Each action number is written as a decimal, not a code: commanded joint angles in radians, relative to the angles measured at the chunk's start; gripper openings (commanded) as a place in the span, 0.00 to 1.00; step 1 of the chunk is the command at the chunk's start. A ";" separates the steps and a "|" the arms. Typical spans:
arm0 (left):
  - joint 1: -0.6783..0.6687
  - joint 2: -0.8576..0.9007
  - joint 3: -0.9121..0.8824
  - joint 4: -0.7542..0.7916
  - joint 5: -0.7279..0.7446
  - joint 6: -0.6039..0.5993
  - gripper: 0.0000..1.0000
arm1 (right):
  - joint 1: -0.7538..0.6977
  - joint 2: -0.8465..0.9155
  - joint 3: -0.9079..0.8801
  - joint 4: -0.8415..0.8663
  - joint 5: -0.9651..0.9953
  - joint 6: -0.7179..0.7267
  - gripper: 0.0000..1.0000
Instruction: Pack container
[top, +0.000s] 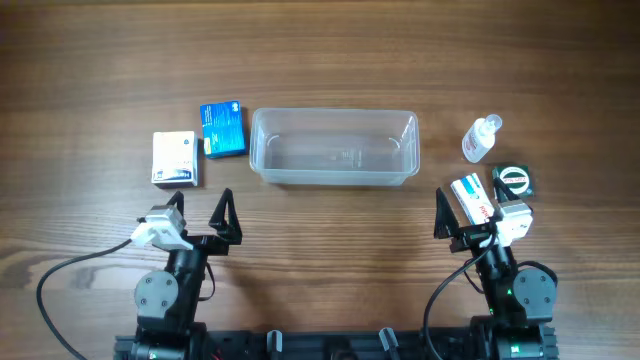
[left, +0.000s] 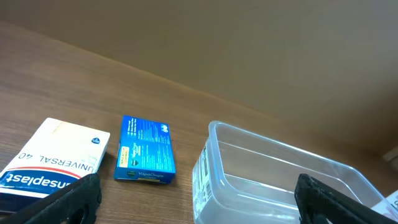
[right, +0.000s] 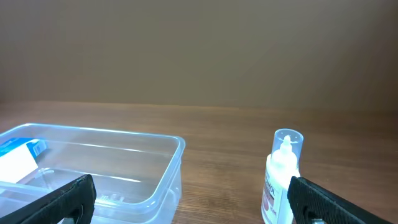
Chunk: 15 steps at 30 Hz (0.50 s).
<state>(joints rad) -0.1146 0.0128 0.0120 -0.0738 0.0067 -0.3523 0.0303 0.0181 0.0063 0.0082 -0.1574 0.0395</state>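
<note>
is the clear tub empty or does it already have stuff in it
Empty. Overhead, the container shows only its bare clear floor; the blue box and white box lie outside it, to its left.

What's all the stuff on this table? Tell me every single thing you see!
container: 1, clear, middle of the table, empty
blue box: 1, blue, just left of the container
white box: 1, white with a blue stripe, left of the blue box
small bottle: 1, white with a clear cap, right of the container
white-and-red box: 1, white and red, near right, between the right gripper's fingers as seen from above
dark packet: 1, black and green, beside the white-and-red box
table: 1, brown wood, under everything
left gripper: 1, black, near left, open
right gripper: 1, black, near right, open
</note>
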 joint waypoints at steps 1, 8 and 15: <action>0.008 -0.010 -0.006 0.000 0.012 0.020 1.00 | 0.005 -0.011 -0.001 0.006 -0.024 0.005 1.00; 0.008 -0.010 -0.006 0.000 0.018 0.020 1.00 | 0.005 -0.011 -0.001 0.006 -0.024 0.005 1.00; 0.008 -0.010 0.036 0.049 0.082 0.021 1.00 | 0.005 -0.011 -0.001 0.006 -0.024 0.005 1.00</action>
<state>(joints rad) -0.1146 0.0128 0.0116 -0.0139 0.0303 -0.3519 0.0303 0.0181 0.0063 0.0082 -0.1574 0.0399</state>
